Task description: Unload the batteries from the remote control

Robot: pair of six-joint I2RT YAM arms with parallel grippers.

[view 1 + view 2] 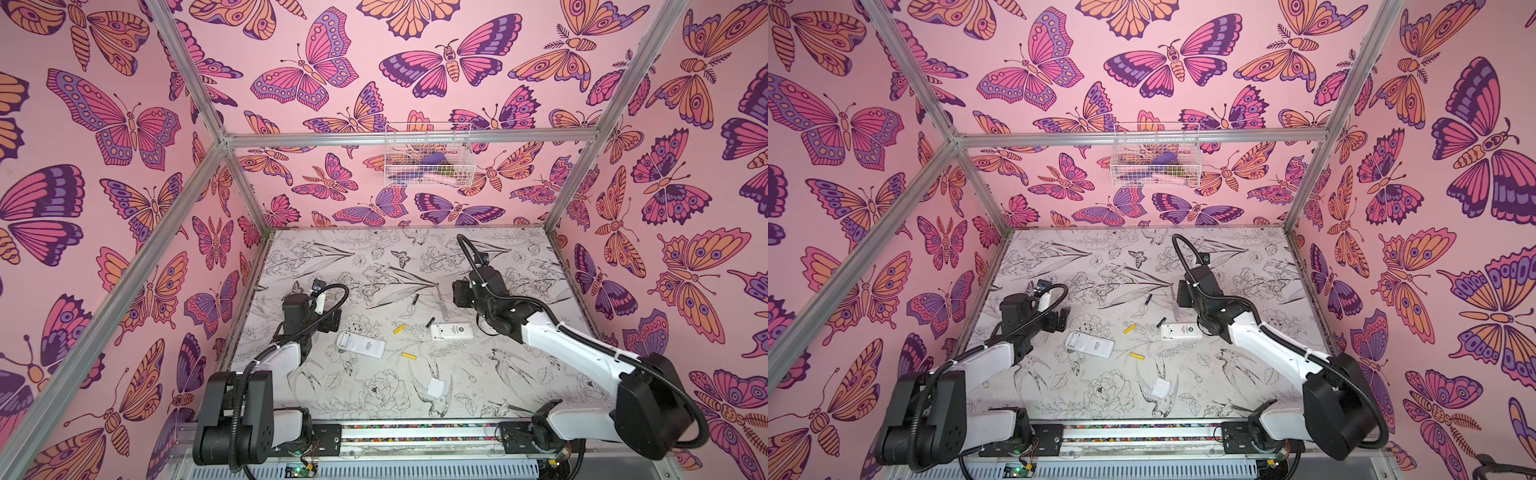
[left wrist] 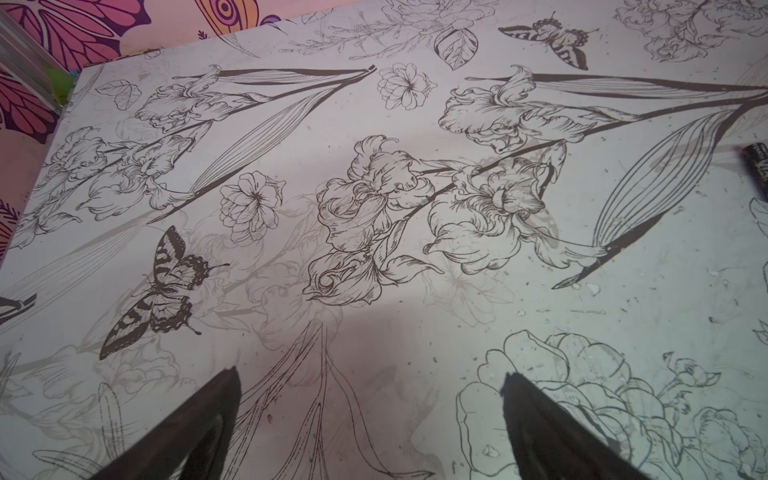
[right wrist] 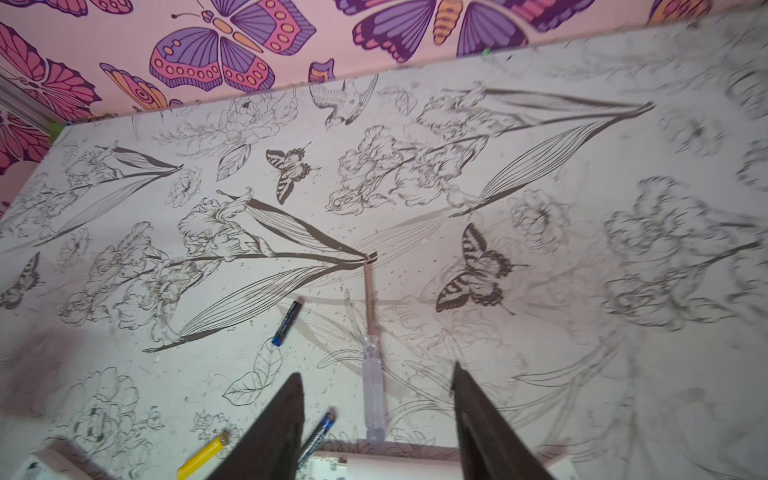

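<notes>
Near the middle of the flower-printed desk (image 1: 332, 266), two slim yellow batteries (image 1: 399, 329) and two slim black batteries (image 1: 430, 322) lie loose beside two white plastic remotes (image 1: 360, 344). Left gripper (image 2: 370, 374) stands wide, empty; right gripper (image 3: 376, 372) stands parted, holding nothing.

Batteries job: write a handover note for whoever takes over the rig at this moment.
The left gripper is open, empty. The right gripper is open, empty, near the clear-handled tool.
Two yellow batteries and two black batteries lie loose on the table near the left remote and the right remote. A white cover plate lies apart.
Done: all four out; both compartments look empty.
Left: apparently nothing.
</notes>
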